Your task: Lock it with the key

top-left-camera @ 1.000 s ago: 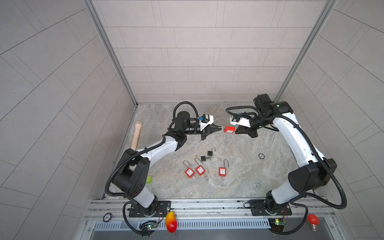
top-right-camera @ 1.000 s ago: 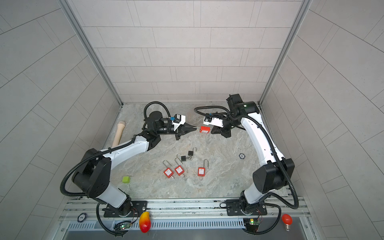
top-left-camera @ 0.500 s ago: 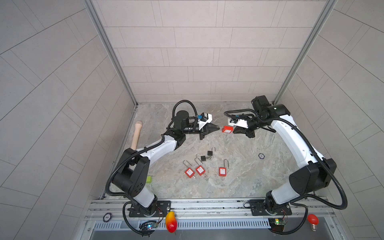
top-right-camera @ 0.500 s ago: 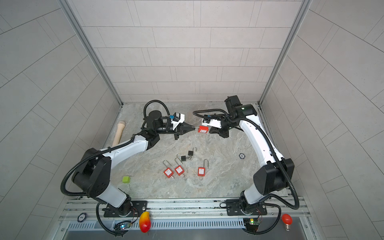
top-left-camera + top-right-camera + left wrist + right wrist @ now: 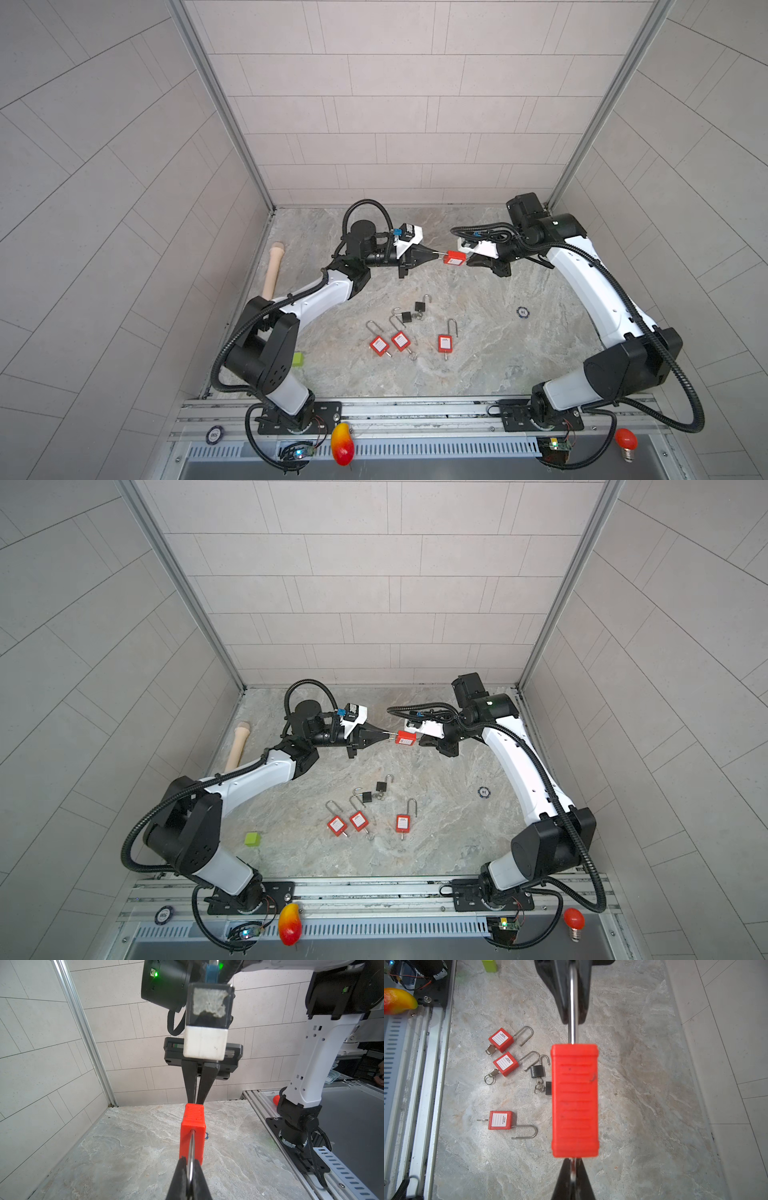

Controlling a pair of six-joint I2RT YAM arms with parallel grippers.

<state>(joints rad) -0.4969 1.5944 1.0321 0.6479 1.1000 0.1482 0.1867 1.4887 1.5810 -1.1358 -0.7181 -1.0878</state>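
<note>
Above the far middle of the tabletop, the red padlock hangs in the air between my two arms, lying roughly level and touching nothing below it. My left pincer is pressed together on the steel shackle, gripping the bar just short of the red body; in the left wrist view the rod runs straight out from between my black fingertips into the lock. My right pincer meets the lock from the opposite end, its jaws drawn tight on the key at the base of the body; only a sliver of metal shows between the tips, so I cannot tell how deep it sits.

Nearer my bases, three red padlocks lie flat on the stone with their shackles sprung open and keys in their bottoms. Two small black padlocks lie just beyond them, also open. A green block sits near my left base.
</note>
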